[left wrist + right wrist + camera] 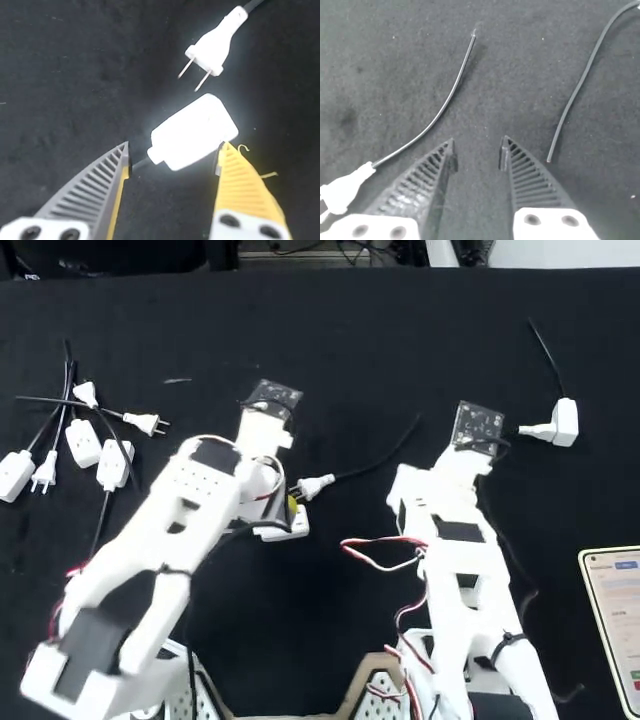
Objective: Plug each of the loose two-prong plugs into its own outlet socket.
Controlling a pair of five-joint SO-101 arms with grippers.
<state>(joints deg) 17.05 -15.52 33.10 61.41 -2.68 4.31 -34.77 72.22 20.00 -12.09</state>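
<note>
Your left tool [173,145] is wide, with the white socket [192,132] between its 2 fingers [100,185] on the desk [75,75]. The plug [212,47] lies just beside the white socket. Your right tool [478,141] is open a little, holding nothing.

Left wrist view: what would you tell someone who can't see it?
A white outlet socket lies on black cloth between the open fingers of the left gripper. Just beyond lies a white two-prong plug, prongs pointing toward the socket but not in it.
</note>
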